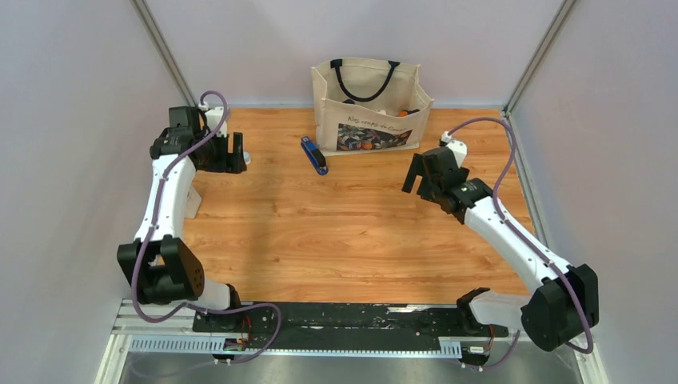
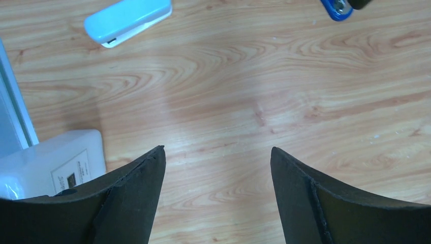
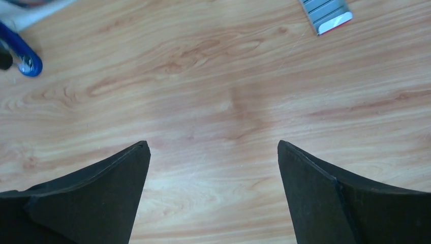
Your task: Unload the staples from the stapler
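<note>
The small blue stapler (image 1: 314,154) with black parts lies shut on the wooden table in front of the tote bag. Its tip shows at the top right of the left wrist view (image 2: 335,7) and at the left edge of the right wrist view (image 3: 21,55). No loose staples are in view. My left gripper (image 1: 237,152) is open and empty, left of the stapler; the left wrist view (image 2: 217,148) shows only bare wood between its fingers. My right gripper (image 1: 414,174) is open and empty, right of the stapler, also over bare wood (image 3: 213,143).
A cream tote bag (image 1: 368,104) stands at the back centre. A light blue and white stapler lies near the left gripper. A white labelled box (image 2: 51,168) sits by the left arm. A small flat white-and-red box (image 3: 326,10) lies beyond the right gripper.
</note>
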Available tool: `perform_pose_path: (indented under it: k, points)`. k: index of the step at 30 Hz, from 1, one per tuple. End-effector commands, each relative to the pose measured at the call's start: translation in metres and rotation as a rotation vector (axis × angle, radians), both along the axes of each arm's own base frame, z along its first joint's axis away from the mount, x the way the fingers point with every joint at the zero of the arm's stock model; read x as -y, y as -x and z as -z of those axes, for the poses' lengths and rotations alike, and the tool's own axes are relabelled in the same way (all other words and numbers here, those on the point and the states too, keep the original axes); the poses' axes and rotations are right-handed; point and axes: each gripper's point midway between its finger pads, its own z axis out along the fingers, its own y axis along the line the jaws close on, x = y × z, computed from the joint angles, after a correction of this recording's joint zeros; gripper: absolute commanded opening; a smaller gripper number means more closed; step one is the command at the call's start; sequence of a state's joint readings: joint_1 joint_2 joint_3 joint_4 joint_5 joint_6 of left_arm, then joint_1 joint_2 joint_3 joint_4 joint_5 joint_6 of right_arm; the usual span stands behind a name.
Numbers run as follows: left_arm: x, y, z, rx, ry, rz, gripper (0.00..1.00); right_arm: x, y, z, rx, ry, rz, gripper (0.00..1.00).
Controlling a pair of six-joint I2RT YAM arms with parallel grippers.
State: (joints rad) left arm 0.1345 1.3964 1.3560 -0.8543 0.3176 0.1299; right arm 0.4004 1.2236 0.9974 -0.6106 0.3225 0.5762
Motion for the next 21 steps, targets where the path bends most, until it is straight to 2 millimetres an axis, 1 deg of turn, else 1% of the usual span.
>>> perform_pose_path:
  k: [1, 6, 8, 12, 17, 19, 21]
  points:
    - [-0.019, -0.029, -0.001, -0.002, -0.045, -0.058, 0.85, -0.011, 0.01, 0.0, 0.015, 0.09, 0.003, 1.0]
    - [-0.022, -0.053, 0.012, -0.032, -0.071, 0.005, 0.86, -0.04, 0.023, 0.007, 0.041, 0.148, -0.068, 1.0]
    - [-0.026, -0.063, 0.015, -0.044, -0.095, 0.031, 0.86, -0.053, 0.031, 0.014, 0.04, 0.155, -0.102, 1.0]
    - [-0.037, -0.082, 0.025, -0.083, -0.156, 0.081, 0.86, -0.071, 0.048, 0.03, 0.031, 0.161, -0.137, 1.0]
    - [-0.051, -0.103, 0.036, -0.1, -0.232, 0.101, 0.86, -0.089, 0.074, 0.046, 0.053, 0.12, -0.203, 1.0]
    - [-0.055, -0.108, 0.042, -0.106, -0.255, 0.112, 0.86, -0.092, 0.083, 0.054, 0.054, 0.088, -0.219, 1.0]
    - [-0.061, -0.113, 0.053, -0.121, -0.285, 0.126, 0.87, -0.093, 0.091, 0.062, 0.049, 0.054, -0.227, 1.0]
